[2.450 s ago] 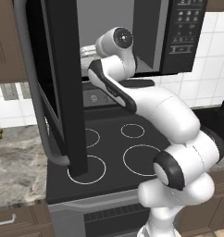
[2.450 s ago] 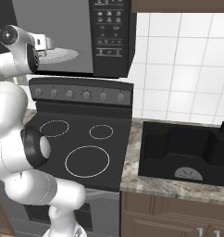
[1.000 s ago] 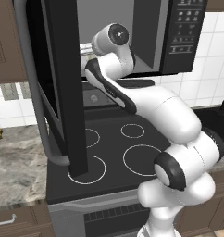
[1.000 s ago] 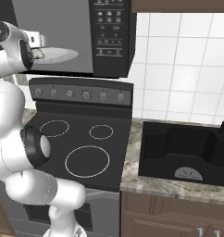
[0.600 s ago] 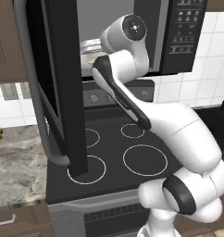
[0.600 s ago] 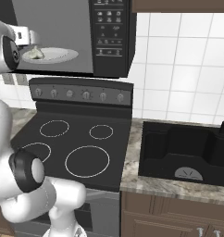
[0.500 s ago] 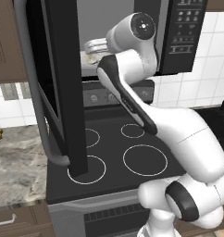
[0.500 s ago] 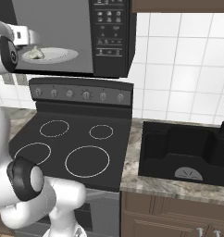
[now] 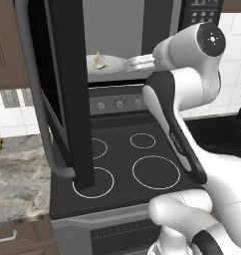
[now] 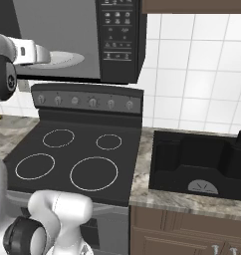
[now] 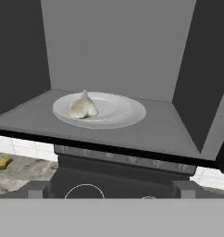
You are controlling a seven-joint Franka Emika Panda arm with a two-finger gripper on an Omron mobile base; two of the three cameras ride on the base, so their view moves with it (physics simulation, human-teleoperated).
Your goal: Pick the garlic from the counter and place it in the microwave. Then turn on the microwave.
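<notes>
Garlic (image 11: 83,106) sits on the white plate (image 11: 125,111) inside the microwave (image 11: 114,55), left of centre in my hand view, pointed tip up. My gripper (image 9: 135,62) hangs just outside the cavity mouth, fingers spread wide, holding nothing. Garlic lies ahead and slightly left. The door (image 9: 67,94) stands open at the left of the left base view; judged next: swing it shut.

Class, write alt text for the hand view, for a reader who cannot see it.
A garlic bulb lies on the left side of a white plate inside the open microwave, on its grey floor. Below the microwave, part of the black stovetop and the marbled counter with a small yellow-brown block are visible.
</notes>
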